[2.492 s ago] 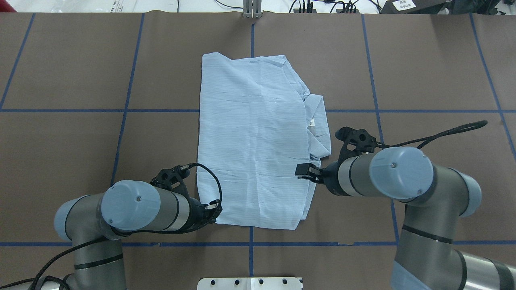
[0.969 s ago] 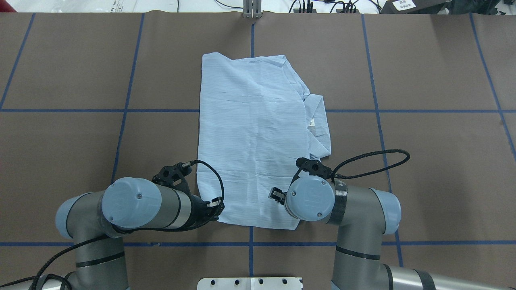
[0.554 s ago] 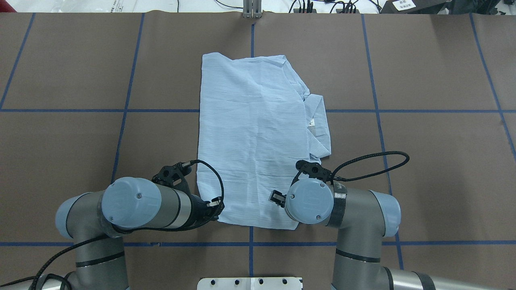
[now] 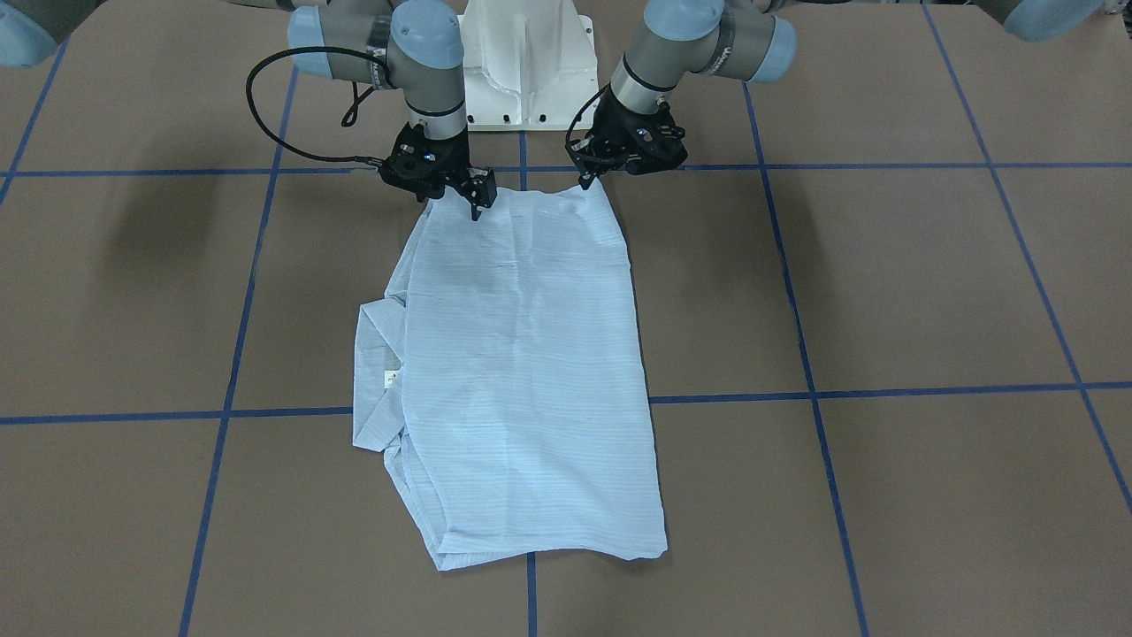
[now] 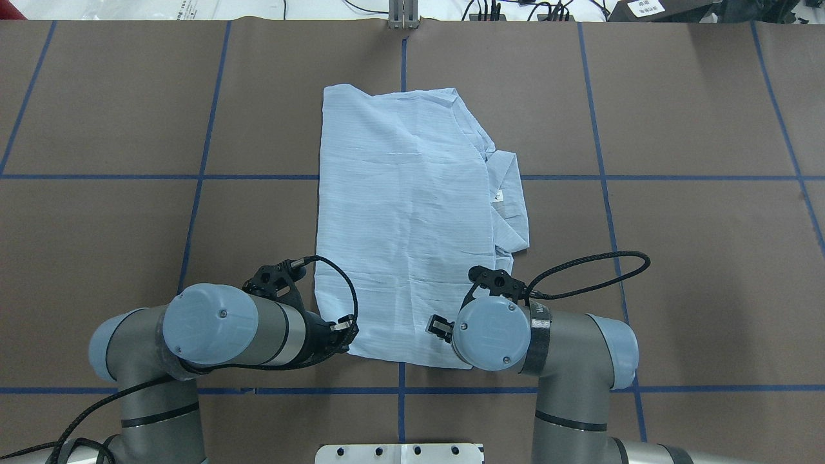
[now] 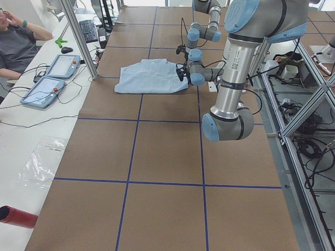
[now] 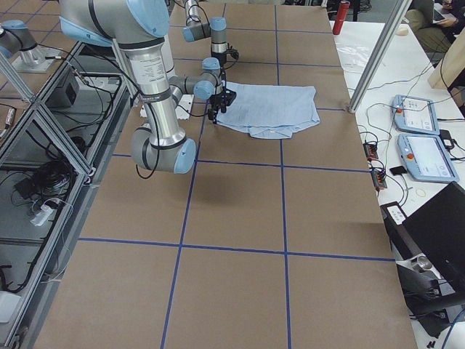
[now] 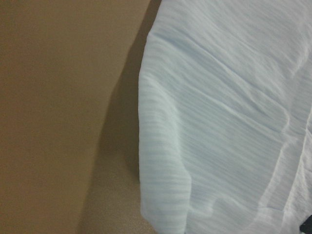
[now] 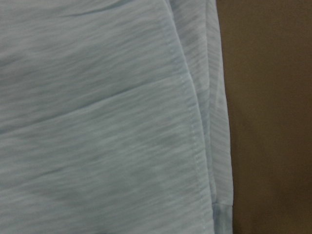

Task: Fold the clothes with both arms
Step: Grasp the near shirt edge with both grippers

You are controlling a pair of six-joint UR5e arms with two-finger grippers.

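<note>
The shirt's [image 5: 399,212] white neck label [image 5: 497,195] cannot be read. The left hand [image 5: 346,334] and right hand [image 5: 439,324] are placed at its near hem; the left gripper is closed, but the right one's grip cannot be told.

No wording can be read for certain. The white label [image 5: 646,8] on the dark box [image 5: 670,9] at the upper right of the overhead view is too small. The shirt [image 5: 399,225] carries a blurred white tag [image 5: 497,196]. White letters on the black band [image 5: 540,325] of the right arm [image 5: 580,338] are illegible.
</note>
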